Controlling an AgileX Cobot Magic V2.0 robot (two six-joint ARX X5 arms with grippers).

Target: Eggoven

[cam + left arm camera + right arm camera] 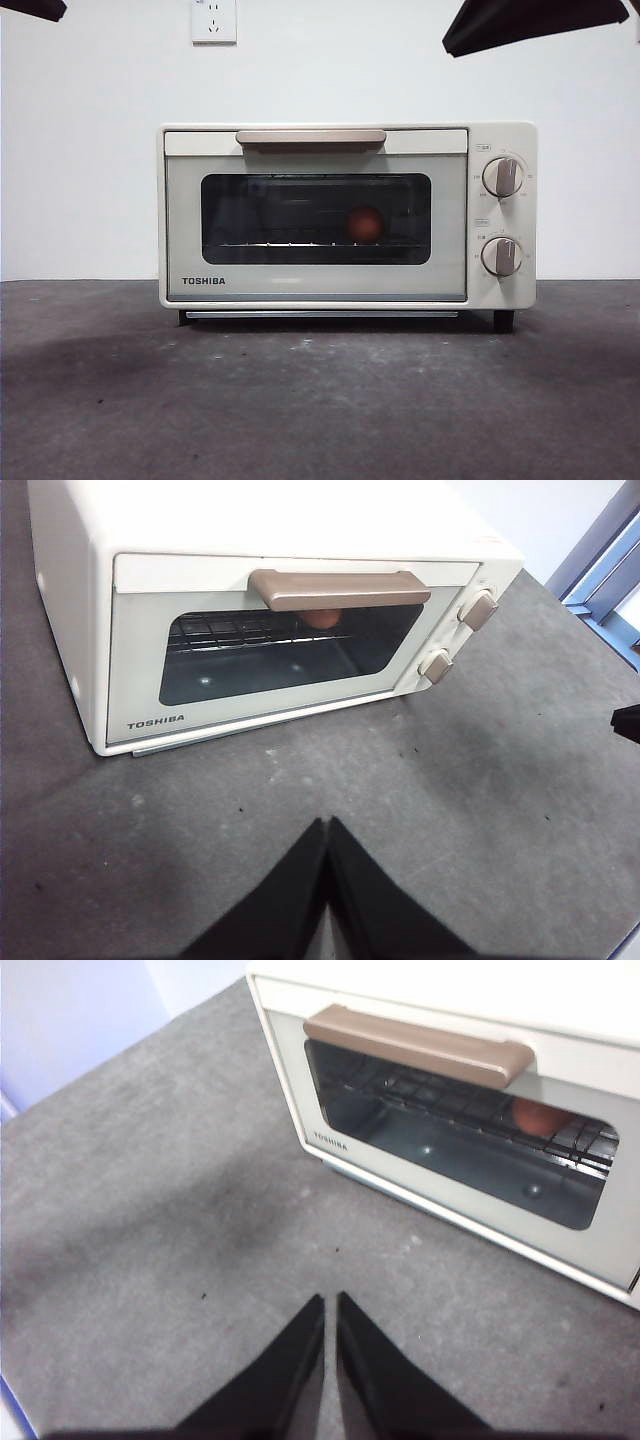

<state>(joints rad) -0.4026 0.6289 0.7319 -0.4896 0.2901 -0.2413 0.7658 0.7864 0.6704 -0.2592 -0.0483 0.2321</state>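
Note:
The cream TOSHIBA toaster oven (316,285) stands on the grey table with its door closed. The reddish-brown egg (364,225) lies on the wire rack inside, seen through the dark glass window, right of the middle. The egg also shows behind the glass in the left wrist view (320,619) and in the right wrist view (535,1118). My left gripper (327,825) is shut and empty, held above the table in front of the oven (300,520). My right gripper (330,1302) is shut and empty, above the table off the oven's (450,990) right front corner.
The tan handle (310,137) runs along the top of the door. Two knobs (501,177) sit on the oven's right panel. A white wall with a socket (214,20) is behind. Black arm tips (530,22) show at the top corners.

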